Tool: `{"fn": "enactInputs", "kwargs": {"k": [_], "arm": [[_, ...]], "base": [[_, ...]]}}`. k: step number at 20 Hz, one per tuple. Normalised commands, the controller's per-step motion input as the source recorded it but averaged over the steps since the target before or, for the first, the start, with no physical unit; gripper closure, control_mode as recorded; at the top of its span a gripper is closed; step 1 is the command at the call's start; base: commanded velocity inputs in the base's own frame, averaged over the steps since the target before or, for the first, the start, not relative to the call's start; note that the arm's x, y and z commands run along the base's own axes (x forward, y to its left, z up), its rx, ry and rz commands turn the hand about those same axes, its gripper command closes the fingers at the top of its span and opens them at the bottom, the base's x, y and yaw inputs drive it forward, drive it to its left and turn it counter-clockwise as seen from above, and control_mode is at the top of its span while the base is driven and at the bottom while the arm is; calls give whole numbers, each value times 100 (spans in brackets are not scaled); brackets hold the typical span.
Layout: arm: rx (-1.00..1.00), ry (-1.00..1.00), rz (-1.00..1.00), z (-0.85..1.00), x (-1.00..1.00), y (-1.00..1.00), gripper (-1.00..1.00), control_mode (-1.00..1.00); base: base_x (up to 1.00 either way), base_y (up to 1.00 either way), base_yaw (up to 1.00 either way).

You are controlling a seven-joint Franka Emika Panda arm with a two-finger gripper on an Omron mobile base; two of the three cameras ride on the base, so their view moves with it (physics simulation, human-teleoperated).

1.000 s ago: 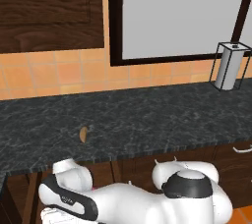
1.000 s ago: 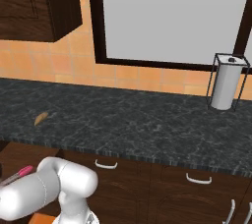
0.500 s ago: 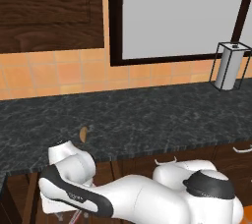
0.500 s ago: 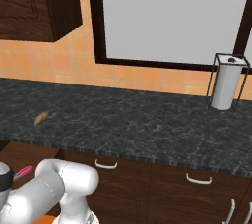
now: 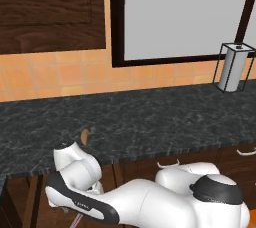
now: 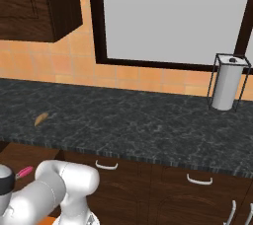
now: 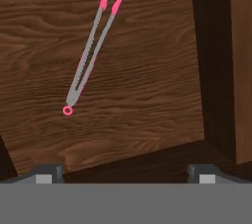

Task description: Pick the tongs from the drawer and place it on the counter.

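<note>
The tongs (image 7: 93, 46) lie flat on the wood-grain bottom of the drawer (image 7: 152, 80), pink at the far end and silvery-grey down to a small pink ring at the near end. My gripper (image 7: 125, 175) hovers above the drawer, open, with nothing between its fingertips (image 7: 47, 174). The ring end of the tongs sits ahead of the left fingertip. In the right base view a pink tip of the tongs (image 6: 23, 172) pokes out beside my arm, below the dark marbled counter (image 6: 138, 125). The counter (image 5: 150, 117) runs across the left base view.
A small tan-brown oval (image 5: 85, 135) (image 6: 41, 118) lies on the counter near its front edge. A paper towel holder (image 5: 233, 67) (image 6: 226, 83) stands at the back right. The drawer's dark side wall (image 7: 216, 70) rises at the right. Cabinet handles (image 6: 106, 165) sit under the counter.
My arm has swung right and forward over the drawer, and now hides more of the tongs in the right base view. The jaws have stayed open.
</note>
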Motion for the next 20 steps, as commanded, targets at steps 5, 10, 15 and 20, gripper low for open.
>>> {"fn": "enactInputs", "kwargs": {"k": [5,10,15,20], "arm": [[0,-10,0,-4,6,-46,-100,-100],[0,-5,0,-31,0,-12,-100,-100],[0,-4,-1,-33,8,0,-100,-100],[0,-3,0,-22,34,7,-100,-100]], "base": [[0,0,0],[0,0,0],[0,0,0],[0,0,0]]}}
